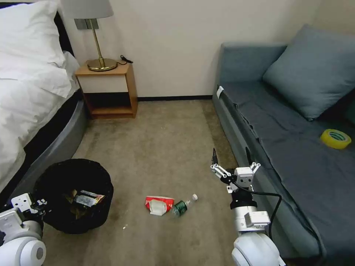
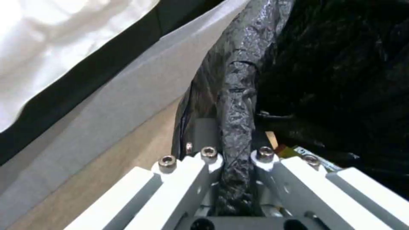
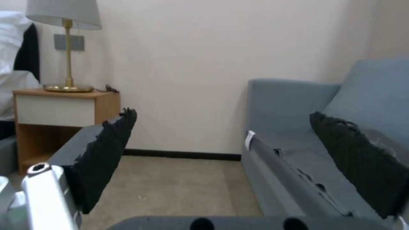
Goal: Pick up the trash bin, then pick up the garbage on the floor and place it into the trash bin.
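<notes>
Now, writing: none I can read on the packet (image 1: 159, 204) or bottle (image 1: 182, 207).
Left hand (image 2: 236, 159): my fingers pinch the bin (image 1: 74, 195) at its bag-wrapped rim, low on my left near the bed (image 1: 29, 92).
Right hand (image 1: 233, 162): my fingers spread wide, holding nothing, raised beside the sofa (image 1: 288, 147).
Bin: on the carpet (image 1: 159, 147), black liner, wrappers already inside.
Garbage: red-and-white packet and green bottle with white cap, lying just beside each other on the carpet between my arms.
Floor: beige carpet, a few crumbs.
Room: nightstand (image 1: 107, 88) with brass lamp (image 1: 94, 37) by the cream wall; yellow tape roll (image 1: 335, 138) on the grey-blue sofa.
</notes>
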{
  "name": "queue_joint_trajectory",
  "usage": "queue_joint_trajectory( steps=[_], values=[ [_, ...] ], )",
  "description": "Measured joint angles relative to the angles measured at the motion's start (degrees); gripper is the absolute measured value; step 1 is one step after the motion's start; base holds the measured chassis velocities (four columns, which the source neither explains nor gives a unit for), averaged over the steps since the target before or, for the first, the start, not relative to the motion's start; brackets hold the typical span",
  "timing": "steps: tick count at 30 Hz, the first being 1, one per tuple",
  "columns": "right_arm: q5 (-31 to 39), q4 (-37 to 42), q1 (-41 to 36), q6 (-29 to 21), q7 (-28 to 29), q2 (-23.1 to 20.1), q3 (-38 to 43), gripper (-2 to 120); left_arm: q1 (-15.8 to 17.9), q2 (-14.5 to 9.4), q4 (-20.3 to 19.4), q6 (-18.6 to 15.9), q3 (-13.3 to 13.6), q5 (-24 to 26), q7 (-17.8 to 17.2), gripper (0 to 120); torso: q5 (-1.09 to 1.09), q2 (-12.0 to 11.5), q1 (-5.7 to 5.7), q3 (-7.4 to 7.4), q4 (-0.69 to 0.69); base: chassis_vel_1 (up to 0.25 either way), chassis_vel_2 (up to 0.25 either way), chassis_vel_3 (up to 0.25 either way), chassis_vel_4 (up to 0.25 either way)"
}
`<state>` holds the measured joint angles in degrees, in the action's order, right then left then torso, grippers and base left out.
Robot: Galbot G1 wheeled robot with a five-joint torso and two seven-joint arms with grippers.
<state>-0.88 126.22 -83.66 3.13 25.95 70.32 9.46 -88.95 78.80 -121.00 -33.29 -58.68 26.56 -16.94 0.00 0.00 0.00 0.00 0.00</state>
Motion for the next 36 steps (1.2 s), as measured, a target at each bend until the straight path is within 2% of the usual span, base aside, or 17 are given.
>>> queue_joint_trajectory(
  steps=[5, 9, 11, 14, 15, 18, 19, 22, 24, 25, 28, 29, 32, 33, 34, 35, 36],
  values=[
    [0.5, -0.6, 0.8, -0.3, 0.6, 0.0, -0.8, 100, 0.1, -0.1, 0.2, 0.0, 0.0, 0.0, 0.0, 2, -0.02, 0.0, 0.00, 0.00, 0.00, -0.193, 0.185, 0.184, -0.179],
    [3.6, -1.2, 2.5, -1.3, 1.4, -0.5, -2.1, 100, 0.3, -0.2, 0.4, 0.1, 0.0, 0.0, 0.0, 2, 0.00, 0.0, 0.00, 0.01, 0.00, -0.150, 0.176, 0.113, -0.143],
    [6.6, -1.5, 4.6, -4.3, 2.3, -1.6, -3.1, 100, 0.3, -0.2, 0.6, 0.1, 0.0, 0.0, 0.0, 2, 0.00, 0.0, 0.00, 0.01, -0.01, -0.057, 0.086, 0.045, -0.080],
    [19.6, -1.2, 10.2, -14.3, 6.5, -4.4, -5.8, 100, 0.3, -0.2, 0.8, 0.1, 0.2, -0.1, 0.0, 2, 0.00, 0.0, 0.00, 0.00, 0.00, 0.000, 0.000, 0.000, 0.000],
    [19.6, -1.2, 10.2, -14.3, 6.5, -4.4, -5.8, 100, 0.3, -0.2, 0.8, 0.1, 0.2, -0.1, 0.0, 2, 0.00, 0.0, 0.00, 0.00, 0.00, 0.000, 0.000, 0.000, 0.000],
    [36.3, -2.3, 19.2, -25.1, 12.8, -7.9, -10.1, 100, 0.4, -0.1, 1.0, 0.1, 0.4, -0.3, -0.2, 2, 0.00, 0.0, 0.00, 0.00, 0.01, 0.000, 0.000, 0.000, 0.000],
    [36.3, -2.3, 19.2, -25.1, 12.8, -7.9, -10.1, 100, 0.4, -0.1, 1.0, 0.1, 0.4, -0.3, -0.2, 2, 0.00, 0.0, 0.00, 0.00, 0.01, 0.000, 0.000, 0.000, 0.000],
    [47.8, -6.3, 27.2, -30.4, 15.1, -11.3, -14.6, 100, 0.5, 0.2, 1.3, 0.1, 0.5, -0.6, -0.2, 2, -0.01, 0.0, 0.00, 0.00, 0.02, 0.000, 0.000, 0.000, 0.000],
    [46.2, -11.1, 30.9, -28.0, 10.1, -13.6, -17.9, 100, 0.5, 0.6, 1.5, 0.4, 0.5, -0.9, -0.2, 2, 0.00, 0.0, 0.00, 0.00, 0.02, 0.000, 0.000, 0.000, 0.000],
    [46.2, -11.1, 30.9, -28.0, 10.1, -13.6, -17.9, 100, 0.5, 0.6, 1.5, 0.4, 0.5, -0.9, -0.2, 2, 0.00, 0.0, 0.00, 0.00, 0.02, 0.000, 0.000, 0.000, 0.000],
    [36.9, -18.7, 35.2, -18.5, -7.0, -17.0, -21.9, 100, 0.2, 1.5, 1.6, 0.8, 0.5, -1.2, -0.1, 2, 0.01, 0.0, 0.00, 0.00, 0.00, 0.000, 0.000, 0.000, 0.000],
    [36.9, -18.7, 35.2, -18.5, -7.0, -17.0, -21.9, 100, 0.2, 1.5, 1.6, 0.8, 0.5, -1.2, -0.1, 2, 0.01, 0.0, 0.00, 0.00, 0.00, 0.000, 0.000, 0.000, 0.000],
    [28.7, -24.7, 40.1, -8.4, -21.8, -20.0, -26.5, 100, -0.1, 2.1, 1.7, 1.5, 0.4, -1.7, 0.0, 2, 0.01, 0.0, 0.00, 0.00, 0.00, 0.000, 0.000, 0.000, 0.000],
    [28.7, -24.7, 40.1, -8.4, -21.8, -20.0, -26.5, 100, -0.1, 2.1, 1.7, 1.5, 0.4, -1.7, 0.0, 2, 0.01, 0.0, 0.00, 0.00, 0.00, 0.000, 0.000, 0.000, 0.000],
    [25.4, -26.9, 42.2, -4.4, -27.3, -20.8, -28.3, 100, -0.2, 2.4, 1.7, 1.7, 0.4, -1.8, 0.0, 2, 0.01, 0.0, 0.00, 0.00, 0.00, 0.000, 0.000, 0.000, 0.000],
    [24.7, -27.5, 42.8, -3.5, -28.7, -21.0, -28.7, 100, -0.2, 2.5, 1.7, 1.8, 0.4, -1.9, 0.0, 2, 0.01, 0.0, 0.00, 0.00, 0.00, 0.000, 0.000, 0.000, 0.000],
    [22.0, -29.6, 44.8, -0.6, -33.4, -21.6, -30.6, 100, -0.2, 2.7, 1.7, 1.9, 0.4, -2.0, 0.1, 2, -0.01, 0.0, 0.00, 0.00, 0.00, 0.000, 0.000, 0.000, 0.000]
  ],
)
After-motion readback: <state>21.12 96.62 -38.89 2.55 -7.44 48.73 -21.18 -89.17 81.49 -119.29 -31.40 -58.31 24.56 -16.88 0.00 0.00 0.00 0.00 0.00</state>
